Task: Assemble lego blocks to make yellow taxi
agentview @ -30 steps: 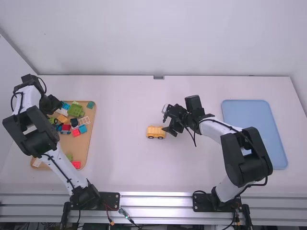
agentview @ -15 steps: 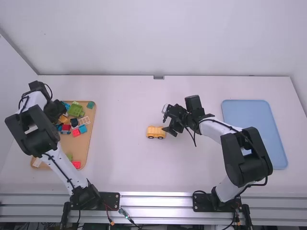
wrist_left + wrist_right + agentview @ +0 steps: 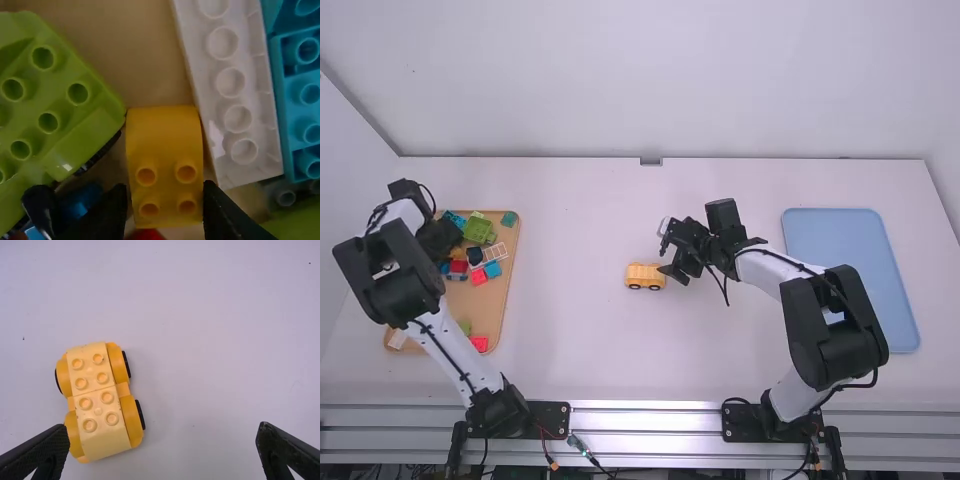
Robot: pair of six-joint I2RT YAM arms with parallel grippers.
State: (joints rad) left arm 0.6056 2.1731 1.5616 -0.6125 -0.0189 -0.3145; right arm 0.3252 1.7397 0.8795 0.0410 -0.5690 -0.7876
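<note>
In the high view, my left gripper (image 3: 440, 238) is over the block tray at the far left, its fingertips hidden. The left wrist view has the left gripper (image 3: 164, 202) partly shut, one finger on each side of a yellow curved block (image 3: 164, 132) with several studs. At mid-table stands a yellow wheeled car (image 3: 644, 276), with my right gripper (image 3: 668, 250) just right of it. The right gripper (image 3: 164, 435) is wide open and holds nothing. In the right wrist view, the car (image 3: 100, 400) carries two pale yellow studded pieces side by side.
Beside the yellow block lie a green piece (image 3: 50, 110), a white brick (image 3: 232, 95) and blue bricks (image 3: 302, 100). The wooden tray (image 3: 500, 310) holds more coloured pieces. A blue tray (image 3: 850, 270) lies at the right.
My left gripper has moved right over the tray and now covers the orange-yellow piece seen there earlier. The right arm and the car have stayed still.
</note>
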